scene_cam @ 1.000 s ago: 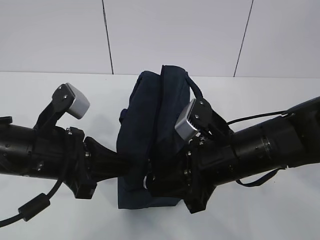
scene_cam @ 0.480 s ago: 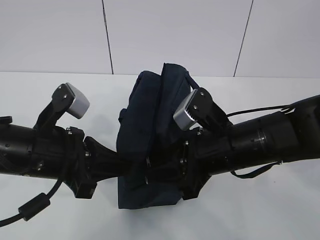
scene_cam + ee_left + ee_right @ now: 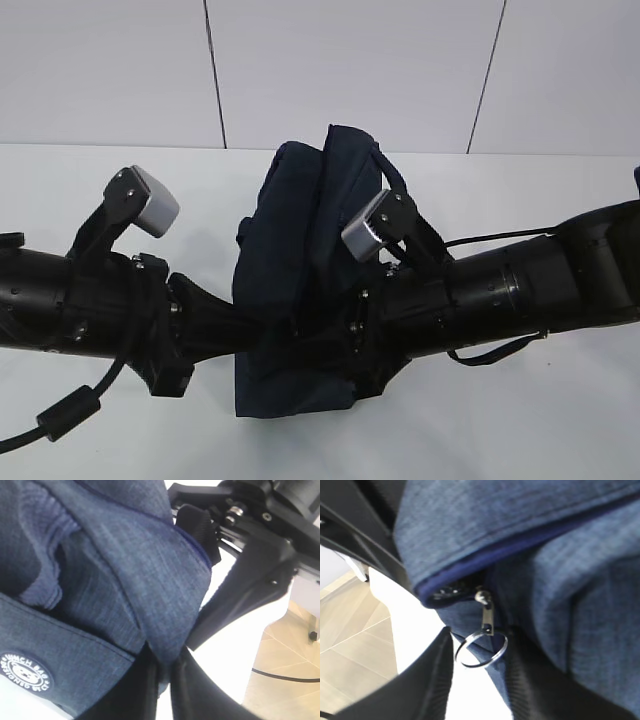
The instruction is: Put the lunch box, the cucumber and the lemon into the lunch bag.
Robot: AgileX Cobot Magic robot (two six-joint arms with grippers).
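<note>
At the middle of the white table (image 3: 520,420) stands the lunch bag (image 3: 300,230), a dark navy fabric box slumped and folded at its top, with both arms pressed against its near end. From nine o'clock the left gripper (image 3: 165,677) comes in, its two black fingers (image 3: 192,690) drawn together on a fold of the bag's fabric, the cloth bunched to a point between them. A round white "lunch bag" patch (image 3: 25,672) sits on the bag's side panel at about eight o'clock in the left wrist view. From three o'clock the right gripper (image 3: 477,675) reaches in with its fingers set apart; the silver ring pull (image 3: 481,650) hangs from the zipper slider (image 3: 485,612) between them, near the left finger, though whether it touches either finger cannot be told. A zipper track runs under a dark blue piped edge (image 3: 520,550) above the slider. One loop handle (image 3: 390,180) arches over the bag's far right side.

Free table lies at twelve o'clock behind the bag, and broadly at the near right corner; the near left holds a black cable (image 3: 60,415). Behind the table rises a pale panelled wall (image 3: 350,70) with dark seams. Beige floor tiles (image 3: 295,650) show past the table edge in both wrist views.
</note>
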